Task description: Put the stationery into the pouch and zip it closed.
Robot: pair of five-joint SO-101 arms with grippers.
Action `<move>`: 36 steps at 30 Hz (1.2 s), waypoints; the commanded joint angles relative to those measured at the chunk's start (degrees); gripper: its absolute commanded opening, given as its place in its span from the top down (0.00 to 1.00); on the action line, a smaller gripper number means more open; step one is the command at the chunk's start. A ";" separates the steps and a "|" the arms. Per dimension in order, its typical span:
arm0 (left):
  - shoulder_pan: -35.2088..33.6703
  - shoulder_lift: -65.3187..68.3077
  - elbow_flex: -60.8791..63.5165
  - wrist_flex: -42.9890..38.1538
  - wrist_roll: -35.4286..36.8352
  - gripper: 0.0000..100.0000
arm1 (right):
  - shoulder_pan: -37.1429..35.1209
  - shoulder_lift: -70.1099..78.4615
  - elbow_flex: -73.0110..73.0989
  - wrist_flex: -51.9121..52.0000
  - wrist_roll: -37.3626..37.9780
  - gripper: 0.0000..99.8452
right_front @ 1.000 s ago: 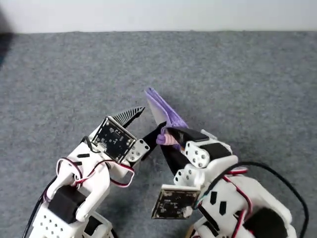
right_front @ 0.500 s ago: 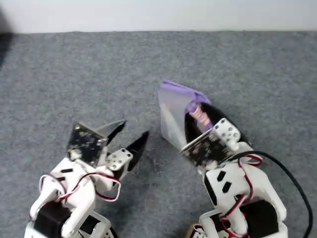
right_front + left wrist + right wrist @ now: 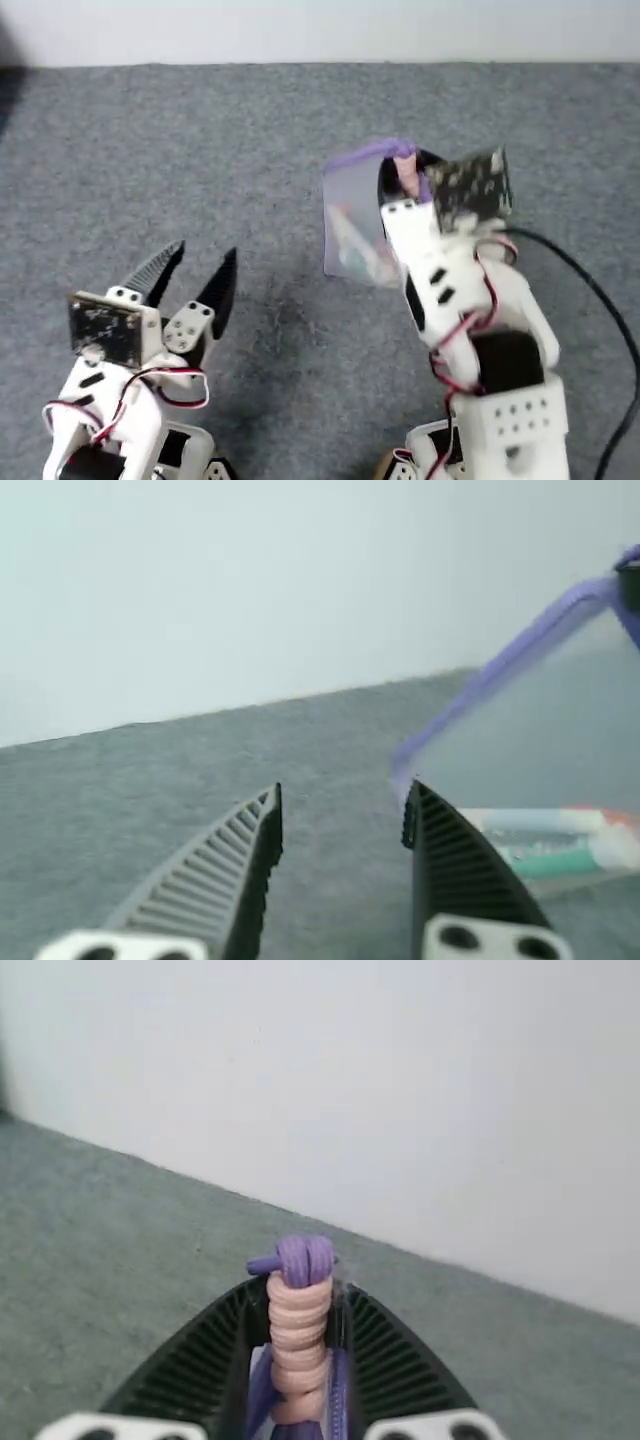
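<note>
A clear pouch (image 3: pixel 350 225) with a purple zipper edge hangs in the air, stationery lying in its lower part. My right gripper (image 3: pixel 400 172) is shut on the pouch's pink and purple braided pull cord (image 3: pixel 297 1340), holding it up above the grey carpet. In the left wrist view the pouch (image 3: pixel 540 750) hangs off to one side with pens (image 3: pixel 560 840) showing through its wall. My left gripper (image 3: pixel 195 268) stands open near the front left, well apart from the pouch, with nothing between its fingers (image 3: pixel 250 880).
Grey carpet (image 3: pixel 180 140) covers the table up to a white wall (image 3: pixel 320 30) at the back. A black cable (image 3: pixel 590 290) runs along the right arm's side.
My right gripper lifted the pouch by its cord and carried it back and to the right. The left gripper pulled away to the front left, off the pouch.
</note>
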 commanded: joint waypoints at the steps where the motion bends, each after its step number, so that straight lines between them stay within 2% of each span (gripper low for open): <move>1: -4.57 -1.58 -0.31 0.26 0.70 0.80 | -2.86 8.31 -6.77 0.92 -4.92 0.99; 8: -10.46 -4.40 -0.48 0.26 0.79 0.80 | -15.08 19.82 -19.34 11.56 -11.96 0.99; 14: -14.51 -7.21 -0.48 0.26 0.79 0.80 | -22.73 23.34 -24.97 25.10 -11.60 0.99; 20: -14.24 -7.91 -1.10 0.26 0.79 0.80 | -27.74 21.23 -25.32 37.58 -1.14 0.99; 26: -6.33 -7.82 -1.19 1.67 0.00 0.80 | -28.26 17.45 -24.88 43.91 10.02 0.99; 30: 0.18 -7.82 -1.19 7.21 -4.13 0.80 | -28.18 15.16 -23.82 46.99 14.51 0.99; 36: 5.10 -7.82 -1.19 13.01 -8.62 0.80 | -28.18 9.45 -19.34 48.40 24.26 0.99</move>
